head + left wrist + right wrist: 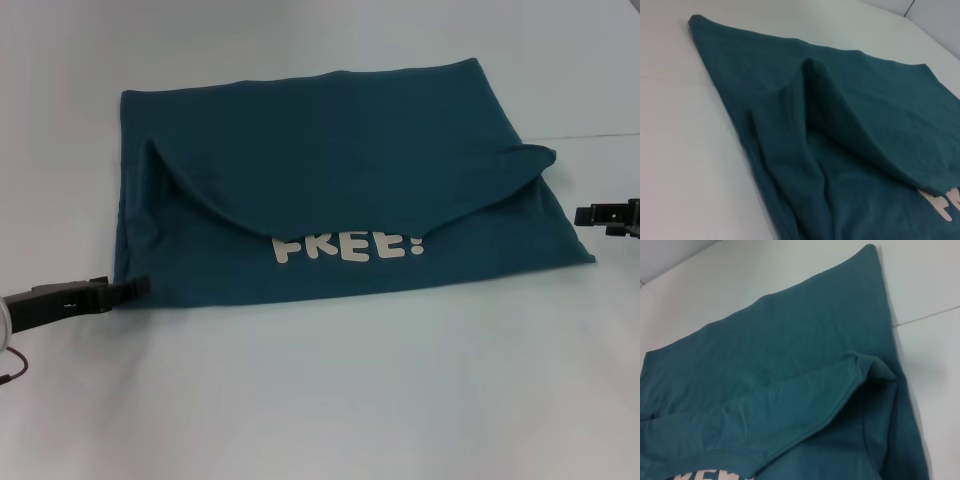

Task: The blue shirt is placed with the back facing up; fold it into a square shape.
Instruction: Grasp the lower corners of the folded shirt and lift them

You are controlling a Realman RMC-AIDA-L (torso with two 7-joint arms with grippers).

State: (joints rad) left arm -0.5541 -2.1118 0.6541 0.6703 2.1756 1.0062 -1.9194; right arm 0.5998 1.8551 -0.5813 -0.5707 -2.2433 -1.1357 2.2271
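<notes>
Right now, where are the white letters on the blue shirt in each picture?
Head view: the white letters sit low on the blue shirt, just under the folded flap's curved edge.
Left wrist view: only a bit of the letters peeks out beneath the flap.
Right wrist view: the letters are cut off by the frame.
Shared landmark: the flap's curved edge.

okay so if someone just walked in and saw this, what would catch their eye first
A large dark teal-blue knit shirt lies partly folded mid-table, its curved flap half covering white lettering near the front edge. The black left gripper sits at its near-left corner; the black right gripper hovers beside its right edge.
</notes>
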